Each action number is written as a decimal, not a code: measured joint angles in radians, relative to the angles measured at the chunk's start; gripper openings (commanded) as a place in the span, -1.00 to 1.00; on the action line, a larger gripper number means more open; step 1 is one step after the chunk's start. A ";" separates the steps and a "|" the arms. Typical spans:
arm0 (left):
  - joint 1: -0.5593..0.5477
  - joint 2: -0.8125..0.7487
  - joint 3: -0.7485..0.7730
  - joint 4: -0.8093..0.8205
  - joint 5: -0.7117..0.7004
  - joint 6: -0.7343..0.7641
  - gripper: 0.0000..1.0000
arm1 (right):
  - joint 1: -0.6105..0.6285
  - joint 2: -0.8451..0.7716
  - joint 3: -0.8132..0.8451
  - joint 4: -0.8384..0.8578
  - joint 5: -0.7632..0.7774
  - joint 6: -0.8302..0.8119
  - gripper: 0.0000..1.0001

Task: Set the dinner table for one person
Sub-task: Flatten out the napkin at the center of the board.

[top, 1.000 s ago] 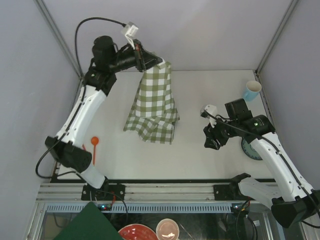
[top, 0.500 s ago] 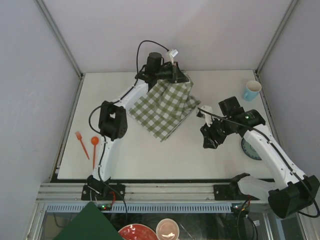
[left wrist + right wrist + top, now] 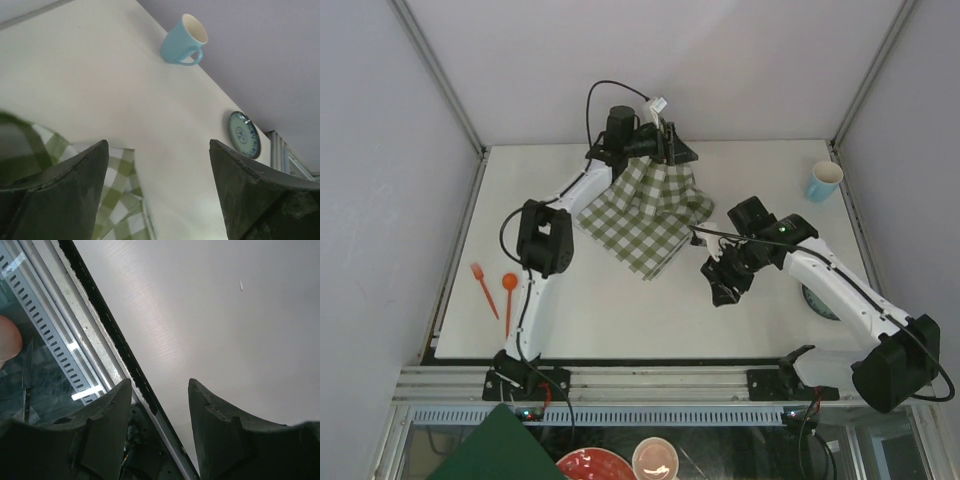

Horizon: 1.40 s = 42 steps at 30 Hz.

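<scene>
Two things are partly hidden. The patterned plate [image 3: 815, 302] is mostly covered by the right arm in the top view, and the far corner of the checked cloth [image 3: 645, 212] disappears under the left gripper [image 3: 672, 150].

Left wrist view: both fingers [image 3: 65, 190] are blurred and the jaws stand wide apart. The cloth lies beside and behind one finger, with a blurred green band crossing above it. Whether the cloth is caught on that finger, cannot tell.

Right gripper [image 3: 720, 287]: jaws parted, nothing between them.

Versus 1.0 s ago: the left gripper has moved lower and a little right over the far middle. The cloth, then hanging in a tall drape, now spreads lower and wider.

Versus 0.5 s ago: the right gripper has shifted left and toward the near edge. The cloth is nearly unchanged.

The dinner table [image 3: 620, 320] lies beneath both grippers. The left gripper is over its far middle and the right gripper over its near-right part, with the table's dark front edge showing in the right wrist view.

The blue cup [image 3: 825, 181] stands at the far-right corner. The orange fork [image 3: 478, 287] and orange spoon [image 3: 508, 292] lie by the left edge.
</scene>
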 measured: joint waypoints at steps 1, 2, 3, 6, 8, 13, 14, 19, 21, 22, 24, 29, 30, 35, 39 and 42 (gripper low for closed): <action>0.002 -0.004 -0.005 -0.006 -0.001 0.008 0.71 | 0.002 0.000 -0.001 0.005 0.006 0.002 0.00; 0.024 -0.015 -0.024 -0.008 -0.005 0.023 0.72 | 0.001 -0.002 -0.001 0.007 0.011 0.002 0.00; 0.042 -0.036 -0.056 -0.018 -0.005 0.031 0.71 | -0.001 -0.007 -0.002 0.015 0.021 0.003 0.01; 0.110 -0.114 -0.167 -0.058 -0.008 0.063 0.70 | -0.030 -0.036 -0.003 0.038 0.040 0.005 0.06; 0.175 -0.186 -0.251 -0.107 -0.015 0.107 0.70 | -0.073 -0.065 -0.003 0.055 0.048 0.004 0.09; 0.309 -0.368 -0.417 -0.241 -0.051 0.235 0.68 | -0.161 -0.100 -0.003 0.088 0.047 0.002 0.09; 0.326 -0.391 -0.430 -0.266 -0.053 0.255 0.68 | -0.163 -0.096 -0.003 0.092 0.046 0.002 0.09; 0.357 -0.460 -0.524 -0.360 -0.043 0.360 0.68 | -0.128 -0.086 -0.003 0.101 0.035 0.003 0.10; 0.350 -0.463 -0.574 -0.388 -0.030 0.386 0.68 | -0.121 -0.087 -0.003 0.102 0.031 0.003 0.11; 0.346 -0.461 -0.599 -0.406 -0.020 0.397 0.68 | -0.117 -0.087 -0.003 0.102 0.031 0.003 0.11; 0.338 -0.457 -0.639 -0.444 -0.001 0.419 0.68 | -0.117 -0.087 -0.003 0.100 0.031 0.002 0.11; 0.321 -0.449 -0.668 -0.480 0.007 0.476 0.68 | -0.118 -0.090 -0.003 0.092 0.031 0.002 0.11; 0.319 -0.443 -0.665 -0.480 0.007 0.484 0.68 | -0.119 -0.092 -0.003 0.090 0.030 0.002 0.11; 0.317 -0.343 -0.574 -0.500 -0.005 0.519 0.67 | -0.119 -0.101 -0.003 0.077 0.021 0.002 0.11; 0.318 -0.279 -0.475 -0.556 -0.054 0.568 0.67 | -0.124 -0.106 -0.003 0.069 0.019 0.002 0.11; 0.325 -0.243 -0.380 -0.614 -0.073 0.599 0.63 | -0.130 -0.122 -0.003 0.063 0.019 0.002 0.11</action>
